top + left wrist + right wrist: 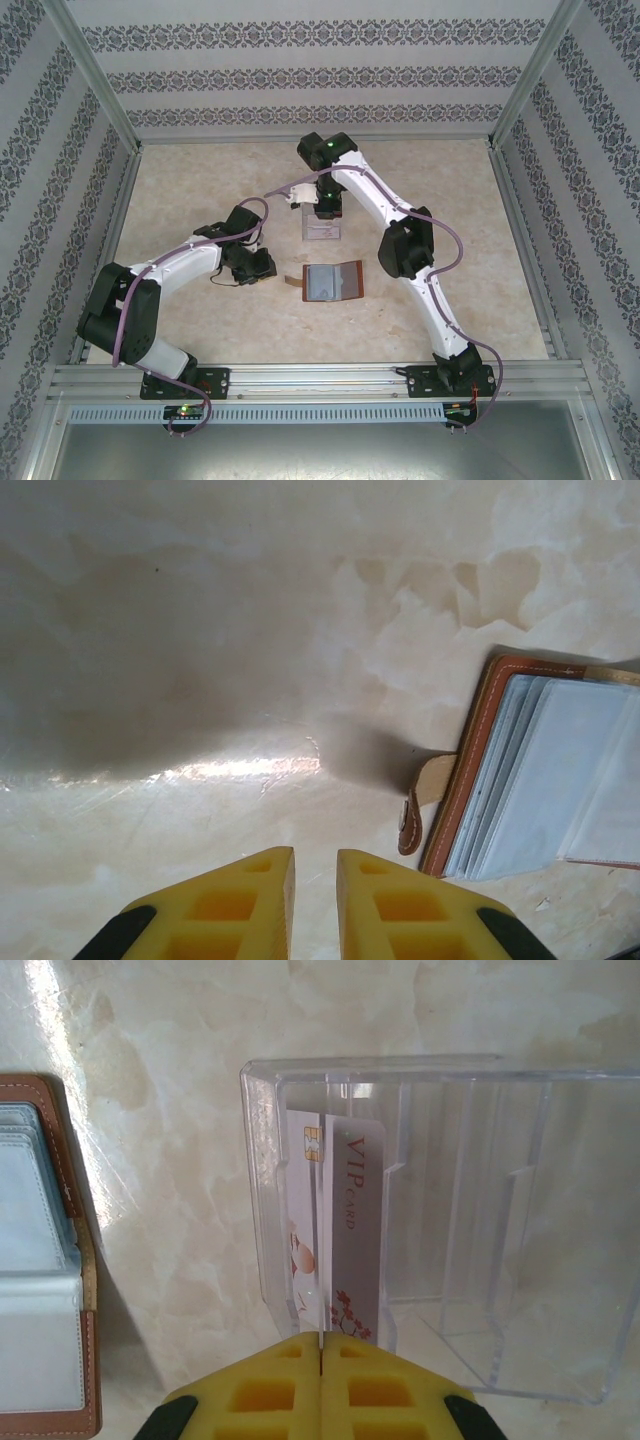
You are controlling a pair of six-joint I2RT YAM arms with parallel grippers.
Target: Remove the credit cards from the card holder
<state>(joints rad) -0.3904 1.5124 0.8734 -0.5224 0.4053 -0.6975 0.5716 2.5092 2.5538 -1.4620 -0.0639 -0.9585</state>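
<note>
The card holder (333, 282) lies open on the table, brown leather with blue-grey pockets, its strap tab (425, 790) pointing left. My right gripper (321, 1345) is shut on a thin credit card (321, 1220) that stands edge-on in the front slot of a clear tray (500, 1210). A grey "VIP" card (357, 1230) and a whitish card (302, 1210) stand beside it in that tray. In the top view the right gripper (324, 208) hovers over the tray (322, 232). My left gripper (315, 865) stays low, left of the card holder (470, 780), its jaws slightly apart and empty.
The tray's other slots (470, 1190) hold nothing. Metal frame rails (320, 375) border the marble-patterned table (200, 190), with patterned walls behind. The card holder's edge (85, 1290) lies just in front of the tray.
</note>
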